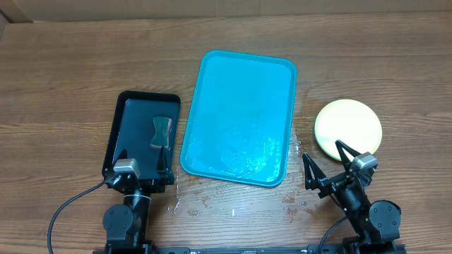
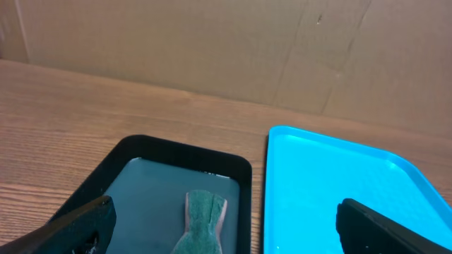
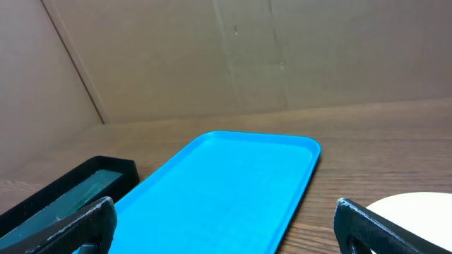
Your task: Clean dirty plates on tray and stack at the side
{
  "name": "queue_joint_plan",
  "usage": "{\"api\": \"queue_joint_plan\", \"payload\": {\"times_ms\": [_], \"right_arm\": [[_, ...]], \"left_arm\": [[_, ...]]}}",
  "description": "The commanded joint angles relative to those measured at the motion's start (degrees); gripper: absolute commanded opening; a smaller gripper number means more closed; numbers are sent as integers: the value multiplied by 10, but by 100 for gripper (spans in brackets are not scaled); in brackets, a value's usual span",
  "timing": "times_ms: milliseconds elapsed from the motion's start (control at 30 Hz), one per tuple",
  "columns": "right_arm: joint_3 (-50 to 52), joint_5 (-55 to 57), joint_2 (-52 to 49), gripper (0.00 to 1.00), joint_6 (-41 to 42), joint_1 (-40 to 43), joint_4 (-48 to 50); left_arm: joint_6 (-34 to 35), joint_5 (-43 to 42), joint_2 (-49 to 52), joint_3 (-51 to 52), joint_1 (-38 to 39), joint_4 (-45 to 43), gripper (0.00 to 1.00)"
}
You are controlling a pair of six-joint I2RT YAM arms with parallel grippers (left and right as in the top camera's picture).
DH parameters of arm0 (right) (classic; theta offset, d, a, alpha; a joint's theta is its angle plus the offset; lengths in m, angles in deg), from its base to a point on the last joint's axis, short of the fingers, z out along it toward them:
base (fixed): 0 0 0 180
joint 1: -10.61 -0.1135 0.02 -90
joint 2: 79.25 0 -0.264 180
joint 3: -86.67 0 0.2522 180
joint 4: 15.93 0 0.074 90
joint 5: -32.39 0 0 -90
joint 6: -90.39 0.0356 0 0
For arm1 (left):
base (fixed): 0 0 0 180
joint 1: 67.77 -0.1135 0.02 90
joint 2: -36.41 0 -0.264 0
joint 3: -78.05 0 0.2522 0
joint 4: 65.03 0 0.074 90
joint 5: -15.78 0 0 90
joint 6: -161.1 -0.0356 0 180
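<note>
The turquoise tray [image 1: 240, 85] lies in the middle of the table, with no plates on it and a wet sheen near its front. It also shows in the left wrist view [image 2: 332, 183] and the right wrist view [image 3: 226, 183]. To its right a yellow-green rimmed plate [image 1: 347, 127] lies on the table; I cannot tell whether other plates are under it. Its pale edge shows in the right wrist view [image 3: 418, 206]. My left gripper [image 1: 143, 159] [image 2: 226, 215] is open and empty over the near end of the black tray. My right gripper [image 1: 323, 152] [image 3: 224, 215] is open and empty just in front of the plate.
A black tray [image 1: 131, 116] [image 2: 141, 152] to the left of the turquoise one holds a green sponge [image 1: 161, 132] [image 2: 201, 219]. Water drops [image 1: 212, 204] lie on the wood in front of the turquoise tray. A cardboard wall [image 2: 212, 42] stands behind the table.
</note>
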Motion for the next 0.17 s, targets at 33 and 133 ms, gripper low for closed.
{"api": "queue_joint_plan", "payload": {"times_ms": [33,133], "right_arm": [[6,-2,4,99,2,3,3],[6,-2,4,100,2,3,3]], "left_arm": [[4,4,-6,2,-1,1,100],[4,4,-6,2,-1,1,100]]}}
